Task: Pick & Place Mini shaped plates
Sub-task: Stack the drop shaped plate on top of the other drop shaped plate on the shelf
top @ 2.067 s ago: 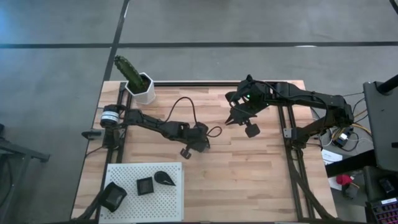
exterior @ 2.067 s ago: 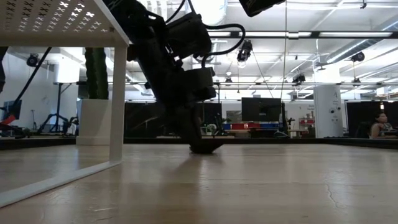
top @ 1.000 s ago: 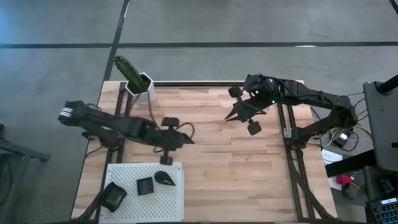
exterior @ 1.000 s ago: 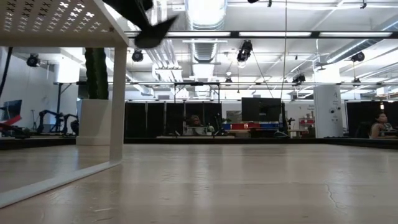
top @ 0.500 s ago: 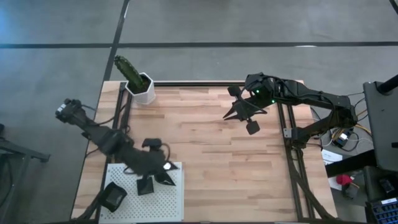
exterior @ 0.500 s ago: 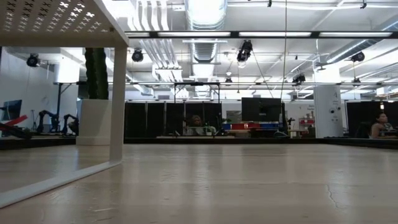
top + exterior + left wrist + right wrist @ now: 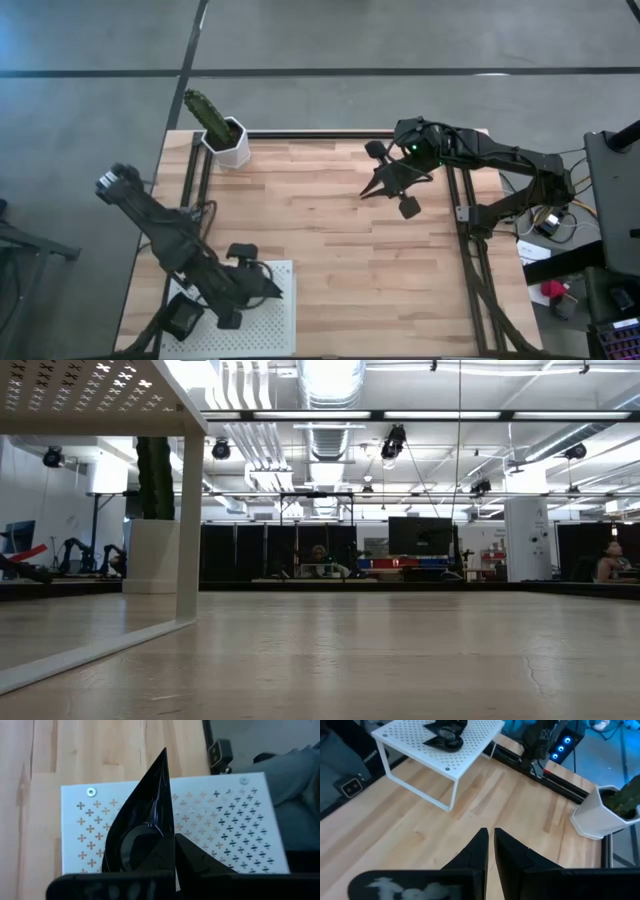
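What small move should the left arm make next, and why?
Probably lower a little and open. The left gripper is shut on a teardrop plate and hangs over the white perforated board, where another dark plate already lies. The right gripper waits mid-table.

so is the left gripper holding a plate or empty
Holding one. The left gripper is shut on a teardrop plate, pointed tip forward, above the white board.

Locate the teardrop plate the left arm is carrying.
In the high view, the teardrop plate is pinched in the left gripper above the white perforated board at the table's front-left corner; the wrist view shows its tip pointing across the board.
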Motion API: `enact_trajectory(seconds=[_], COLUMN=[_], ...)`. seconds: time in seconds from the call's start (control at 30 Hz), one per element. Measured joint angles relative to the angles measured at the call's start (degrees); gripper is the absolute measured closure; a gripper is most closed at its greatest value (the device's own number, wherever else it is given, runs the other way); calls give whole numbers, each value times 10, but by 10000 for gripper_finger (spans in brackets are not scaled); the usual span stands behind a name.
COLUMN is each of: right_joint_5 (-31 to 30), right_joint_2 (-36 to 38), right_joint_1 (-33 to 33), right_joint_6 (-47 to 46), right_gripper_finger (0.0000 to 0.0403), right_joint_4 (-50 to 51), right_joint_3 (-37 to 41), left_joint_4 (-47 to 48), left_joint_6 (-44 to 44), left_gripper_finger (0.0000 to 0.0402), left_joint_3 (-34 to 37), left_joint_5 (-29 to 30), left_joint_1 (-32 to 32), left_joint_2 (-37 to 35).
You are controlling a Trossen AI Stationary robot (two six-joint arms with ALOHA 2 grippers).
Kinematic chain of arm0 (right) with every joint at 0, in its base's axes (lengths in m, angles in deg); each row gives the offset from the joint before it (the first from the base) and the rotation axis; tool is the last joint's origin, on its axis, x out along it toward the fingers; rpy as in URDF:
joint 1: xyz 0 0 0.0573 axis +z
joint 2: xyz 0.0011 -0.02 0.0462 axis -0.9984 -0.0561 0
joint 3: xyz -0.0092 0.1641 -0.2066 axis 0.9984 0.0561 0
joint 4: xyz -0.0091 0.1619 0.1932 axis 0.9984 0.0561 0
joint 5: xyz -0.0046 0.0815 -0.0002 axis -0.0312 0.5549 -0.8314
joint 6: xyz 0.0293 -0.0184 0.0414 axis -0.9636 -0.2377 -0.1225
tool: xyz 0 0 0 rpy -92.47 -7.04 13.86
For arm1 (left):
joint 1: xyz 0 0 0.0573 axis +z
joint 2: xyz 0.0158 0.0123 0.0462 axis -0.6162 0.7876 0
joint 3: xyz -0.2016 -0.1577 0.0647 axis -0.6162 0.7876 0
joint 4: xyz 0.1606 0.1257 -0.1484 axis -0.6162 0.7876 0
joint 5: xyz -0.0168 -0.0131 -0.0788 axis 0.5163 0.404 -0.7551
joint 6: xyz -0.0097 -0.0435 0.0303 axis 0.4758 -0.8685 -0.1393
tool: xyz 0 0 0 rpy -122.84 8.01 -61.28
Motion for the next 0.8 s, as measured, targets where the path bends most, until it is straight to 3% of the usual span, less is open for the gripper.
enact_trajectory(seconds=[0.6,0.8], right_joint_5=[3,3], right_joint_2=[0,0], right_joint_1=[0,0], right_joint_6=[-12,-12], right_gripper_finger=[376,376], right_joint_4=[-20,-19], right_joint_3=[0,0], left_joint_4=[27,27], left_joint_6=[27,39], left_gripper_finger=[401,374], left_joint_3=[1,1], left_joint_5=[-12,-10], left_joint_1=[1,1], left_joint_2=[28,28])
